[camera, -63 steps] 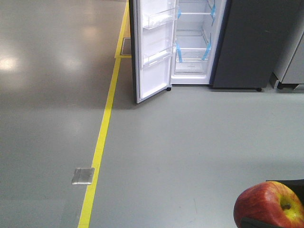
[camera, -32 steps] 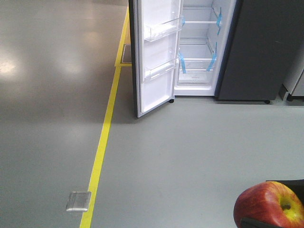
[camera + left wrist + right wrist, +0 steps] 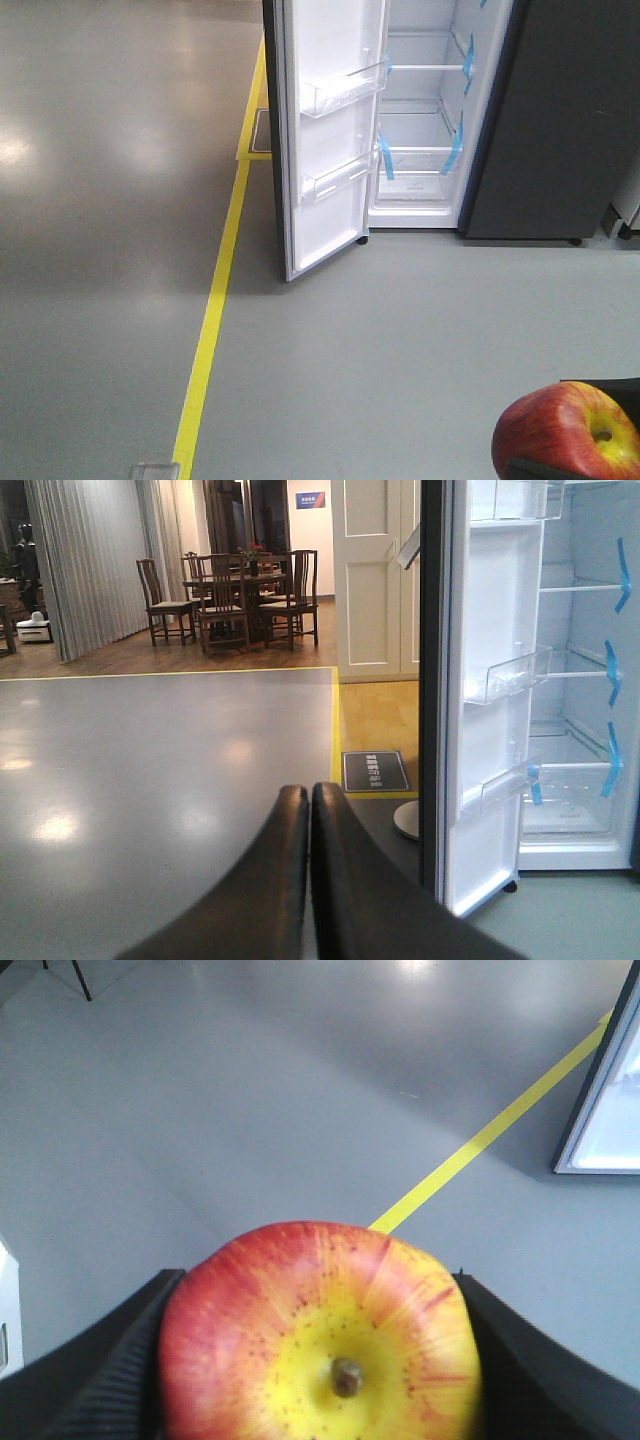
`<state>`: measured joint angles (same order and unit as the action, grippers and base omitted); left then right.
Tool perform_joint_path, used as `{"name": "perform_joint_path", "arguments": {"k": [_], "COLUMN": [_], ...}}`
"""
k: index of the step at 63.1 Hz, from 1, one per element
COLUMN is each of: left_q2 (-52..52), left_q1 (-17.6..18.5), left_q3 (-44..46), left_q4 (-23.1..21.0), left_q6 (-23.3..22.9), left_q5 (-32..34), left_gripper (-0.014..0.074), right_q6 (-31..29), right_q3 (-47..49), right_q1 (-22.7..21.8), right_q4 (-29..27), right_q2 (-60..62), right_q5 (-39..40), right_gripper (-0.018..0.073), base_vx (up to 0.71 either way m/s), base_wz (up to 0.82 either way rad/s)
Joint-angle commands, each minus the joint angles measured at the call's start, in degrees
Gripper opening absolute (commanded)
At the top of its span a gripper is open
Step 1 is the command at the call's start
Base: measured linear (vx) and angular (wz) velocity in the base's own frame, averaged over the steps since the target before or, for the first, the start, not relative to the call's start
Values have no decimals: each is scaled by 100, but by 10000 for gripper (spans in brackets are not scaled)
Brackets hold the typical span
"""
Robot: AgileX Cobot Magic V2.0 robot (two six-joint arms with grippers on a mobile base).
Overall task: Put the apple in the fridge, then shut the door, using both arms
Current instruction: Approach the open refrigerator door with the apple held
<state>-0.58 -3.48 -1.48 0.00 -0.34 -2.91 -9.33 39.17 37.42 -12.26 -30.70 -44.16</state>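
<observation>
The red and yellow apple (image 3: 565, 432) sits at the bottom right of the front view, held in my right gripper (image 3: 318, 1360), whose black fingers (image 3: 95, 1380) press both its sides; its stem faces the wrist camera (image 3: 346, 1376). The fridge (image 3: 425, 130) stands ahead with white lining, glass shelves and blue tape strips. Its door (image 3: 325, 130) is swung open to the left, white inner face with clear bins showing; it also shows in the left wrist view (image 3: 490, 700). My left gripper (image 3: 308, 798) is shut and empty, pointing toward the door's edge.
A yellow floor line (image 3: 215, 310) runs toward the fridge's left side. A dark grey panel (image 3: 560, 120) stands right of the open compartment. A floor plate (image 3: 155, 470) lies at the bottom edge. A dining table with chairs (image 3: 235, 605) stands far behind.
The fridge and door have grown larger and shifted down in the front view; the floor plate has slid toward the bottom edge. The apple stays in the same place in the right gripper.
</observation>
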Motion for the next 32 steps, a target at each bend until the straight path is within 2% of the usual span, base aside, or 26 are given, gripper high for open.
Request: {"name": "perform_joint_path", "arguments": {"k": [1,32], "left_q2": [-95,-95], "left_q1": [14,14], "left_q3": [-125,-125], "left_q4": [0,0], "left_q6": [-42,-42], "left_q5": [428,428], "left_gripper": [-6,-6], "right_q6": [-50,-50], "right_q3": [162,162], "right_q1": [10,10], "right_q4": [-53,-53], "right_q2": [-12,-12], "right_q5": [428,426], "right_gripper": [361,361], "base_vx": [30,27], "base_wz": [0,0]}}
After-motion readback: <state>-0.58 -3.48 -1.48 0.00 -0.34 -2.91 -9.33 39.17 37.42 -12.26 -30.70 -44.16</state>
